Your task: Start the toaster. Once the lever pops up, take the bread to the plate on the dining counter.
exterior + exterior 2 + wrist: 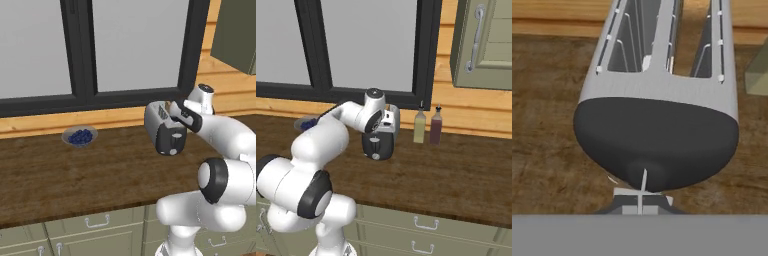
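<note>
Silver two-slot toaster (162, 127) on wooden table (75, 175), below window. End effector (640, 199) closed, poised over toaster's dark end panel by lever (644, 179). Blueberry bowl (79, 136) well left of toaster. Risk: closed tips slip off small lever, toaster never starts.

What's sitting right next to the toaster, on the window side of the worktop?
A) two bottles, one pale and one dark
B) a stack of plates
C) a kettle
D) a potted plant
A: in the right base view, a pale bottle and a dark bottle stand upright just beside the toaster.
</note>
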You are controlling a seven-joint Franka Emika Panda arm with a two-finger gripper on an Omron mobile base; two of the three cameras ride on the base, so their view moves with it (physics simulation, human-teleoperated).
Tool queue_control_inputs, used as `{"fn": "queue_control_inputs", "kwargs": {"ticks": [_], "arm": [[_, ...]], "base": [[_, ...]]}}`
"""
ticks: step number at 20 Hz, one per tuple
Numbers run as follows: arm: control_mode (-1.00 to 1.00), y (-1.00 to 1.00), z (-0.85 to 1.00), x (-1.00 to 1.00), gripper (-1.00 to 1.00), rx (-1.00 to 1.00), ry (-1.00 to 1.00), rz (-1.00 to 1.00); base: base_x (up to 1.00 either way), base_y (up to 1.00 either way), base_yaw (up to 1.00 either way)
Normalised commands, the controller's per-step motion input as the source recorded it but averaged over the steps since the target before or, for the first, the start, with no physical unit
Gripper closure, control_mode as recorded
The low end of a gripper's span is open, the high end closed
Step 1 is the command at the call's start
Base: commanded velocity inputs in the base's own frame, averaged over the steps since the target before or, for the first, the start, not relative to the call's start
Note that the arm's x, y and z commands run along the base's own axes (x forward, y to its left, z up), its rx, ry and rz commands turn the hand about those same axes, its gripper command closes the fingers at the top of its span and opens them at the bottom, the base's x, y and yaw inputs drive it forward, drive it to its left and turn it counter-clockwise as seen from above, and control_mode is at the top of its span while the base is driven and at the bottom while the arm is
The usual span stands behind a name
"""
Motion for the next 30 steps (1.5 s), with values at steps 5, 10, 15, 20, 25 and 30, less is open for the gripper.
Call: {"fn": "queue_control_inputs", "kwargs": {"ticks": [5, 10, 15, 20, 25, 30], "arm": [[-1.0, 0.02, -0.16, 0.0, 1.0, 0.0, 0.03, 0.0], [-1.0, 0.0, -0.18, 0.0, 1.0, 0.0, 0.04, 0.0], [-1.0, 0.03, -0.18, 0.0, 1.0, 0.0, 0.01, 0.0], [-1.0, 0.03, -0.1, 0.0, 1.0, 0.0, 0.0, 0.0], [-1.0, 0.05, -0.17, 0.0, 1.0, 0.0, 0.0, 0.0], [-1.0, 0.04, -0.21, 0.0, 1.0, 0.0, 0.0, 0.0]], "base": [[0.0, 0.0, 0.0], [0.0, 0.0, 0.0], [0.0, 0.0, 0.0], [0.0, 0.0, 0.0], [0.0, 0.0, 0.0], [0.0, 0.0, 0.0]]}}
